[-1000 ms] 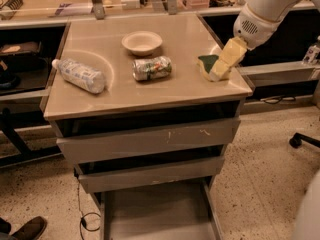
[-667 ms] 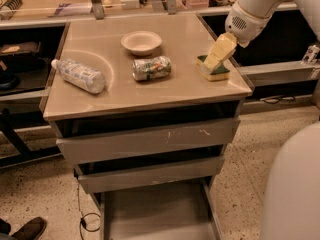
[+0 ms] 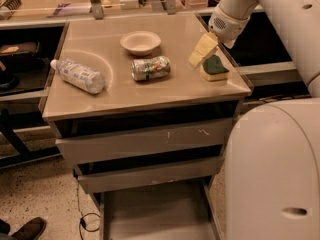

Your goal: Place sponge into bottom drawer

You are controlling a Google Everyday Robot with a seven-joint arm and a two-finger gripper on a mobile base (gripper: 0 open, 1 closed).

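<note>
The sponge (image 3: 215, 68), yellow foam with a dark green top, lies flat near the right edge of the cabinet top (image 3: 150, 91). My gripper (image 3: 202, 51) hangs from the white arm at the upper right, tilted down to the left. It is just above and left of the sponge, its tip close to the sponge's left edge, and the sponge is not lifted. The bottom drawer (image 3: 155, 211) is pulled out at floor level, a wide shallow grey tray with a bare floor.
A white bowl (image 3: 140, 42), a crushed can (image 3: 150, 68) and a plastic bottle (image 3: 77, 75) lie on the cabinet top. The scratched top drawer front (image 3: 145, 141) and the middle drawer (image 3: 147, 174) stick out slightly. My white body (image 3: 272, 169) fills the lower right. A shoe (image 3: 27, 229) is at the lower left.
My gripper has drifted left and slightly down, so the sponge's green top now shows to its right. My white body has come into view at the right.
</note>
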